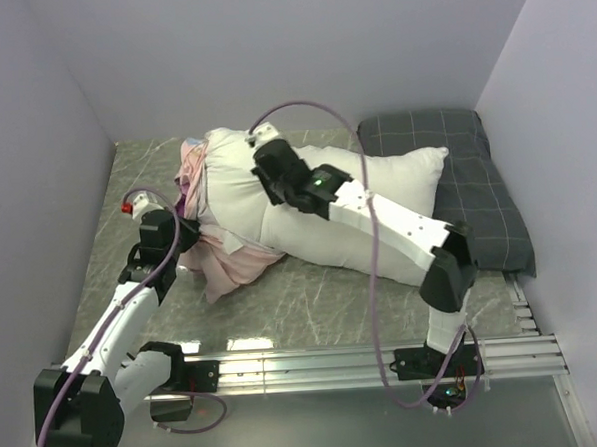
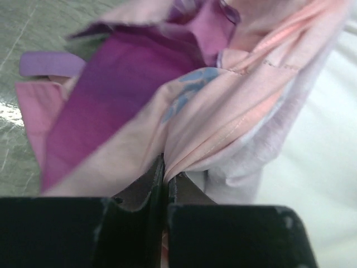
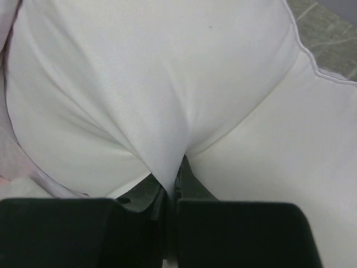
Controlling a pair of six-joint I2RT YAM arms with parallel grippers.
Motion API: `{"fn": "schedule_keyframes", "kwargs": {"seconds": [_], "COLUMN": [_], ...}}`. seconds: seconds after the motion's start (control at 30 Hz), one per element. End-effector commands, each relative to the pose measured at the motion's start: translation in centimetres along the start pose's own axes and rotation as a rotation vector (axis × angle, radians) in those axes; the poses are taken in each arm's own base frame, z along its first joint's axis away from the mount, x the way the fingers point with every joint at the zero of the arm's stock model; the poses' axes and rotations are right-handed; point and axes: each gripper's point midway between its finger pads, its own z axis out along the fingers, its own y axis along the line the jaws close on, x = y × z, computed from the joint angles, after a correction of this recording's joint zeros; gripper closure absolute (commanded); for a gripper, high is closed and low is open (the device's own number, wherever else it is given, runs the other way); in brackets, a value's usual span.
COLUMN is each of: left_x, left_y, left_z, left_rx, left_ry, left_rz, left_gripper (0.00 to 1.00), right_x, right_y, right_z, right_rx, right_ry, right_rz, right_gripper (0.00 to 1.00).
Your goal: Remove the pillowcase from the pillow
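Top external view: the pillow lies across the middle of the table, its long axis running left to right. Its right end touches the dark grey checked pillow at the far right. The pillowcase covers only the left end of the pillow. It is bunched there, with pale pink folds spilling onto the table on the near-left side. Most of the white pillow is bare.

Left arm: it reaches in from the near left to the bunched fabric. Left wrist view: the left gripper has its jaws pressed together on a fold of the pillowcase. The pale salmon inside of the fabric fans up and away from the pinch point. A purple printed panel lies to the left of that fold. White pillow fills the right edge. Marbled table surface shows at the far left.

Right arm: it crosses over the pillow from the near right toward the far left. Right wrist view: the right gripper is clamped on a pinch of the white pillow. Creases radiate from the closed jaws. A strip of the pillowcase shows at the left edge, and a corner of the table at the far right.
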Motion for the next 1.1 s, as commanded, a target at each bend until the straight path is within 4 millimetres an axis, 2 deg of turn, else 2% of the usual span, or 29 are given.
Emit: {"fn": "schedule_keyframes", "kwargs": {"seconds": [0.0,0.1,0.17,0.2,0.3,0.5,0.63,0.7,0.73,0.77,0.83,0.87,0.93,0.97,1.03,1.07], "left_x": [-2.2,-2.6,-2.7,-2.7,-2.9,-3.1,-2.2,-1.4,-1.2,-0.9,-1.0,-1.6,-2.2,-2.6,-3.9,-4.3], "left_y": [1.7,2.1,2.5,2.7,3.2,2.6,2.4,2.5,1.5,1.3,0.2,-0.5,-0.9,-1.0,-1.7,-1.9], "left_z": [0.3,0.7,0.8,0.9,0.8,0.3,0.3,0.4,0.3,0.2,-0.5,-1.2,-2.1,-2.8,-4.4,-5.2], "left_rx": [-0.098,-0.107,-0.116,-0.126,-0.138,-0.095,-0.065,-0.046,0.008,0.033,0.089,0.115,0.127,0.124,0.145,0.146], "left_ry": [-0.070,-0.076,-0.079,-0.077,-0.079,-0.078,-0.045,-0.025,-0.011,-0.001,0.004,-0.010,-0.024,-0.030,-0.067,-0.071], "left_rz": [-0.035,-0.057,-0.066,-0.069,-0.080,-0.074,-0.062,-0.057,-0.056,-0.042,-0.035,-0.030,-0.023,-0.016,-0.011,-0.007], "left_gripper": [1.00,1.00,0.99,1.00,1.00,0.99,0.99,0.96,0.94,0.87,0.77,0.66,0.53,0.43,0.37,0.33], "right_x": [-6.8,-7.6,-7.7,-8.1,-8.8,-11.1,-12.8,-13.9,-14.1,-15.0,-15.3,-16.2,-16.7,-17.0,-16.9,-17.0], "right_y": [-6.9,-8.8,-9.4,-9.7,-10.7,-11.3,-11.4,-11.2,-11.1,-11.0,-10.7,-10.6,-10.3,-10.1,-9.7,-9.2], "right_z": [-7.8,-10.5,-11.2,-12.4,-13.9,-16.2,-17.7,-18.5,-18.4,-18.3,-17.8,-17.3,-16.3,-15.1,-13.5,-12.0], "right_rx": [0.091,0.080,0.067,0.055,0.056,0.021,-0.002,-0.025,-0.030,-0.035,-0.034,-0.032,-0.031,-0.026,-0.017,-0.012], "right_ry": [-0.192,-0.235,-0.250,-0.275,-0.315,-0.394,-0.438,-0.463,-0.458,-0.465,-0.444,-0.450,-0.452,-0.444,-0.410,-0.393], "right_rz": [0.176,0.215,0.241,0.252,0.284,0.327,0.349,0.359,0.359,0.364,0.370,0.377,0.402,0.406,0.433,0.437], "right_gripper": [1.00,1.00,1.00,1.00,1.00,1.00,1.00,1.00,1.00,1.00,1.00,1.00,1.00,1.00,1.00,1.00]}}
